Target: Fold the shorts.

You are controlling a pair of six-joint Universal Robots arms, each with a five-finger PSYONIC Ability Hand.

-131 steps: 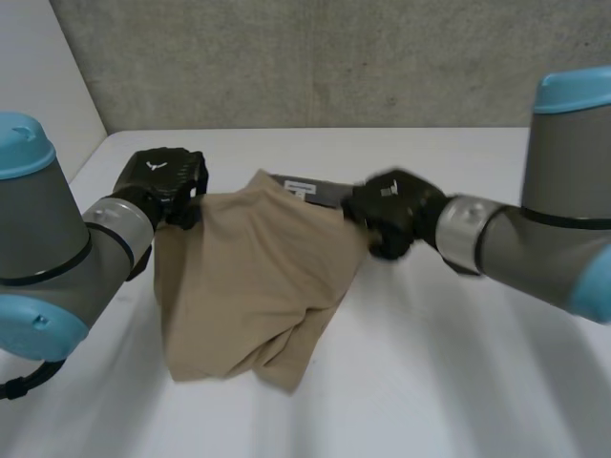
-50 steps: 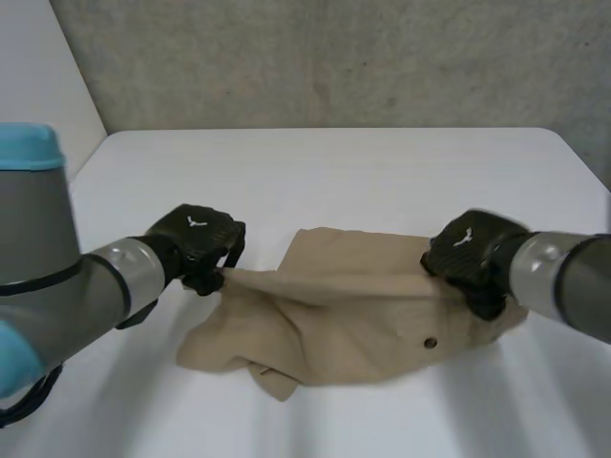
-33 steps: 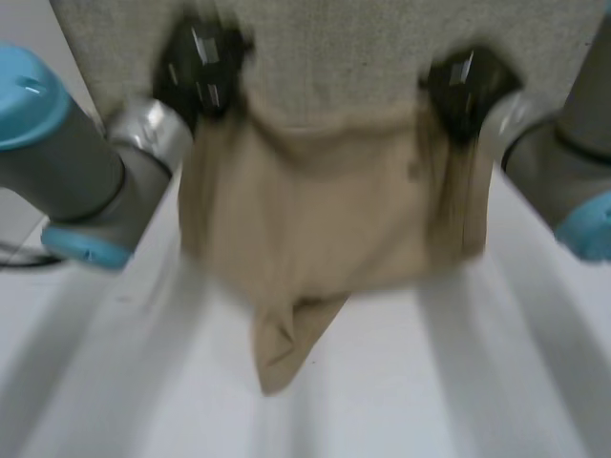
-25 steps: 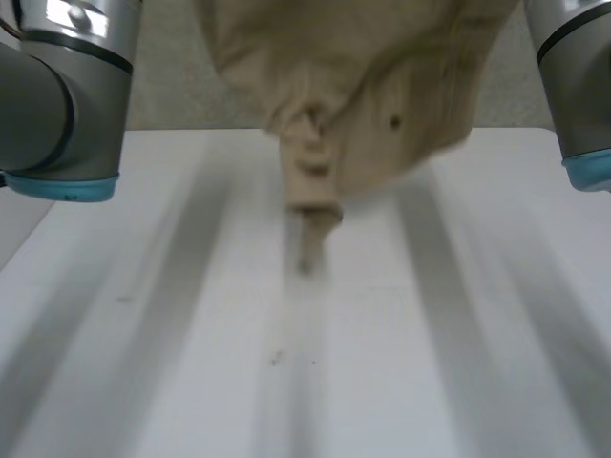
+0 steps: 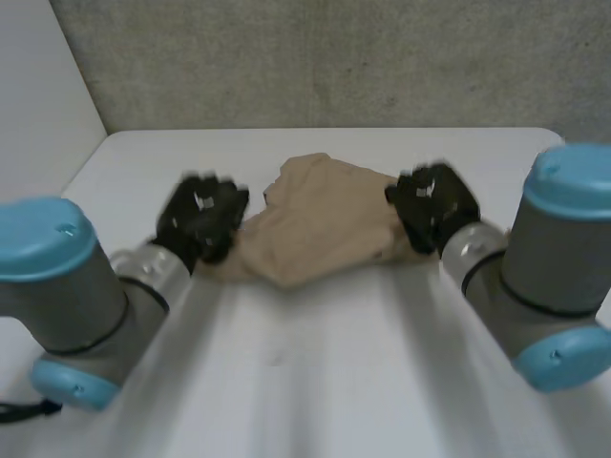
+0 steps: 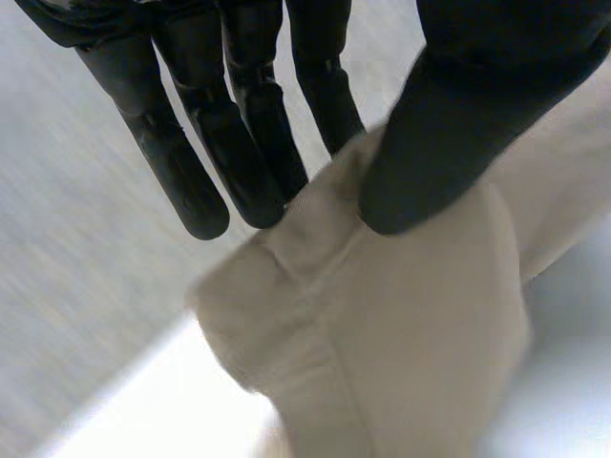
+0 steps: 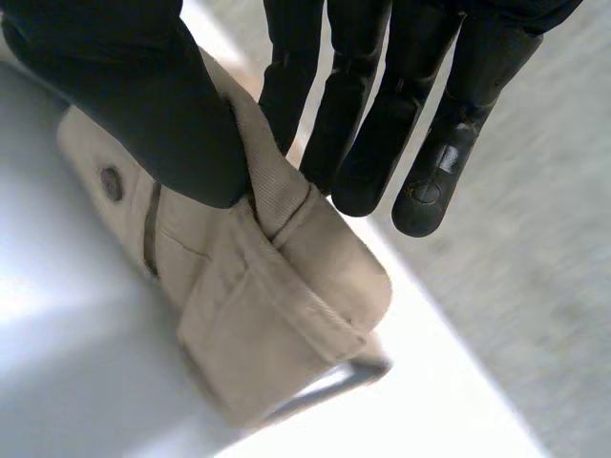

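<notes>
Student: Shorts (image 5: 320,224), tan in colour: where do they lie?

Tutor: Bunched in a loose heap on the far half of the white table (image 5: 334,382), between the two hands and close to the grey wall (image 5: 334,57). One hand holds each end of the heap.

Student: What does the left hand (image 5: 200,218) do?

Tutor: It sits at the heap's left end. In the left wrist view the thumb (image 6: 449,124) presses a folded edge of the cloth against the nearly straight fingers (image 6: 239,143), so the hand pinches the shorts. The rest of the cloth hangs past the fingertips in a rounded fold.

Student: And the right hand (image 5: 434,205)?

Tutor: It sits at the heap's right end. In the right wrist view its thumb and fingers (image 7: 382,114) clamp the waistband (image 7: 277,191) between them, again a pinch. A dark button (image 7: 111,183) shows on the cloth just beside the thumb, and the band folds back on itself below the fingertips.

Student: Do the pinched ends touch the table?

Tutor: No, the hands hold them above it. The middle of the heap rests on the table.
</notes>
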